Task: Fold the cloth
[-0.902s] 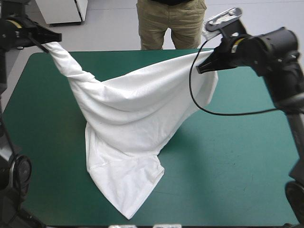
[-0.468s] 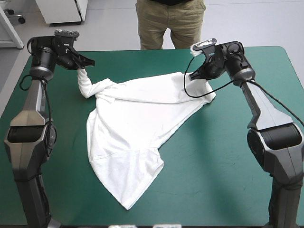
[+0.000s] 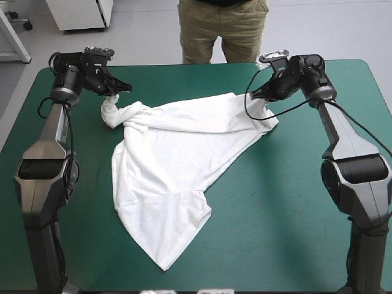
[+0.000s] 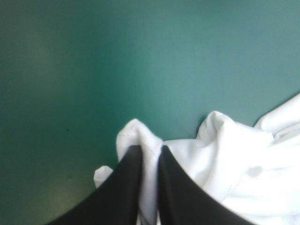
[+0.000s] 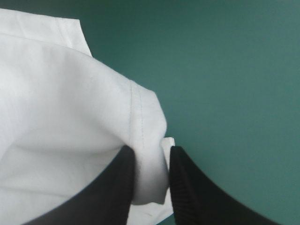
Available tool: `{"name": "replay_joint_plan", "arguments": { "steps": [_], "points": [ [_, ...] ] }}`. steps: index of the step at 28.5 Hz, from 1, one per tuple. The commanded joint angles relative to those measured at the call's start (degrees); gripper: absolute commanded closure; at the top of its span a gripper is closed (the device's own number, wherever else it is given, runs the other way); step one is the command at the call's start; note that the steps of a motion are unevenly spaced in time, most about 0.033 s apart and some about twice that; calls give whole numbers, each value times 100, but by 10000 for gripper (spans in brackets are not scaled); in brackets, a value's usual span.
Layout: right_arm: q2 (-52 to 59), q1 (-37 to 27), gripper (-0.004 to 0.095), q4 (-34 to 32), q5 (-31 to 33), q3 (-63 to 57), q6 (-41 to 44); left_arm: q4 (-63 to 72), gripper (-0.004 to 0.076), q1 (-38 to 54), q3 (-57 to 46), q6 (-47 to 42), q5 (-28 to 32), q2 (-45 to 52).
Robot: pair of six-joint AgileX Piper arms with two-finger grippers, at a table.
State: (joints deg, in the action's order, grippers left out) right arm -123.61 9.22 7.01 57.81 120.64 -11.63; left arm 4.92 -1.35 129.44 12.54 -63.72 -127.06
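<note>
Step in hand: I'm laying out the white short-sleeved T-shirt (image 3: 177,153) on the desk with the teal-green cover (image 3: 294,202). By my read this is spreading, and the folding proper is not yet begun.
Where the T-shirt is: mostly down on the desk, running slantwise. Its far edge spans between my two tools near the desk's far edge, and its long tail points to the near edge.
Left tool (image 3: 116,92): the black fin-shaped fingers are all but closed, easing off a white strip of cloth. In the wrist view the strip runs up between the fingers (image 4: 149,150).
Left corner: not flat. The cloth under that tool hangs bunched into a twisted rope.
Right tool (image 3: 254,93): narrow too, but opening to let go of a hemmed corner. A fat roll of cloth sits between the fingers (image 5: 150,152), low over the cover.
Lie of the cloth: wrinkled across the middle, with one sleeve doubled under near the tail, as far as I can tell.
Next move, my call: finish letting go of both corners as they are, with the twist still in at the left.
Watch for: that left corner, which letting go now would leave roped up.
</note>
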Motion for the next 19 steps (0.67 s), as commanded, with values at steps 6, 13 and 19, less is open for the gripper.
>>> {"name": "replay_joint_plan", "arguments": {
  "steps": [6,13,19],
  "points": [
    [611,-280,397,360,-53,308,-95,83,192,-21,171,-71,-355,435],
    [1716,-367,399,242,-207,319,-95,209,232,-21,171,-71,-738,1363],
    [2951,-380,399,339,345,319,-95,335,232,-21,160,-167,-1009,2526]
  ]
}}
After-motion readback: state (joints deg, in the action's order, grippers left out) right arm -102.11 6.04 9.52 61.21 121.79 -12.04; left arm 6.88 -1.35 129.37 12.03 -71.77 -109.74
